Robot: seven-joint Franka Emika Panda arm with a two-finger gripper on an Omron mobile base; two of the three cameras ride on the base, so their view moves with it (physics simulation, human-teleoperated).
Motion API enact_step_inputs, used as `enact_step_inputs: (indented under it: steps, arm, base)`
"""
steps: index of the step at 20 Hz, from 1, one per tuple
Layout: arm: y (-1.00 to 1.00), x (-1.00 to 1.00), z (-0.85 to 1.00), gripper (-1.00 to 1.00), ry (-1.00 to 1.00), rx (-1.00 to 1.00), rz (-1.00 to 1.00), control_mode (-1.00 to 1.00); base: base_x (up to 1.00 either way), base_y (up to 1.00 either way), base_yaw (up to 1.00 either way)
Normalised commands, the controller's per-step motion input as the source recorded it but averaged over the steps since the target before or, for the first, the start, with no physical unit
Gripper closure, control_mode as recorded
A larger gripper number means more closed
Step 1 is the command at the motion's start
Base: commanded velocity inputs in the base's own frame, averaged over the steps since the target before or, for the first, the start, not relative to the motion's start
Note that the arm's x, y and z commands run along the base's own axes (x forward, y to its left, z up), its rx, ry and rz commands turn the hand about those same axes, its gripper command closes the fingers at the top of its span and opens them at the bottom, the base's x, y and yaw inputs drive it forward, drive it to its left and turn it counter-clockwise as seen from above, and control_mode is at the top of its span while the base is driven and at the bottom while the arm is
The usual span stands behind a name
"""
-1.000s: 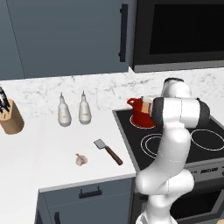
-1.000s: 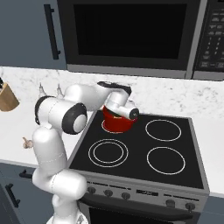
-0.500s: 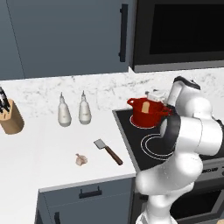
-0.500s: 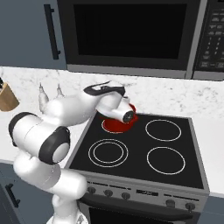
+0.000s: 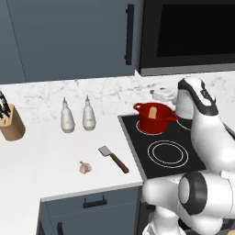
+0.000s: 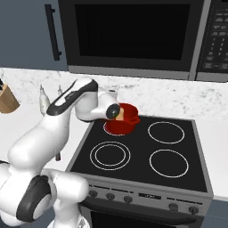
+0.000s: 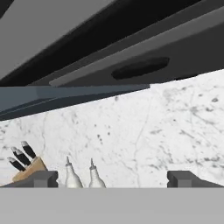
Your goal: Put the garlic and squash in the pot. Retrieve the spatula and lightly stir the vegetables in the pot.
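My claw (image 7: 112, 178) stands wide open and empty, its two dark tips far apart, looking toward the marble backsplash, away from the work. The risk I see is in the next reach: the small, lumpy, pinkish-white garlic bulb (image 5: 84, 168) lies on the white table (image 5: 41, 156) well left of the stove, and a rounded bulb like that may roll or squirt out of a poorly centred pinch. The short spatula with its square grey blade and brown handle (image 5: 113, 158) lies just beside it, so a careless descent could knock one into the other. The deep red round pot (image 5: 154, 117) sits on the rear burner with the tan-orange squash (image 5: 153, 111) poking up inside it.
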Motion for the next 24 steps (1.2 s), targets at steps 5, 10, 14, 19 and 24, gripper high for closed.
enact_step_inputs:
  steps: [5,10,14,19,24]
  arm:
    - [0.69,-0.74,0.24,-1.0,0.27,-0.06,0.0,-1.0]
    - [0.68,-0.72,0.03,-1.0,0.31,-0.07,0.0,-1.0]
    - [0.7,-0.66,0.0,-1.0,0.32,-0.13,0.0,-1.0]
    - [0.67,-0.41,0.0,-1.0,0.39,-0.17,0.0,-1.0]
    - [0.7,-0.2,-0.17,-1.0,0.44,-0.23,0.0,-1.0]
  base:
    - [0.0,0.0,0.0]
    - [0.0,0.0,0.0]
    - [0.0,0.0,0.0]
    - [0.0,0.0,0.0]
    - [0.0,0.0,0.0]
